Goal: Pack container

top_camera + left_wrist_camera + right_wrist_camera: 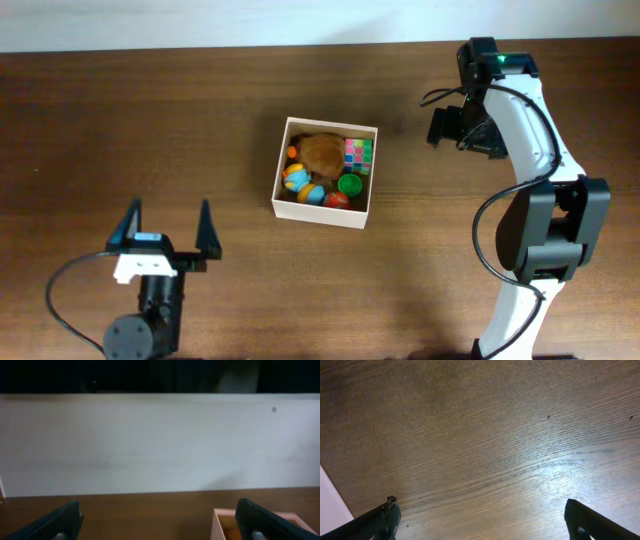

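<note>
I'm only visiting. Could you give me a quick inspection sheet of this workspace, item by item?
Surface: brown wood-grain table.
Job's things: container mid-table, holding a brown toy, colour cube, multicoloured ball, green piece, red piece.
Clutter: nothing seen.
Grippers: left gripper open, empty; right gripper open, empty, over bare wood.
Cables: black cable looped beside the left arm; second cable along the right arm.
Surroundings: white wall behind.

Brown wooden table [120, 130], white wall [150, 445]
</note>
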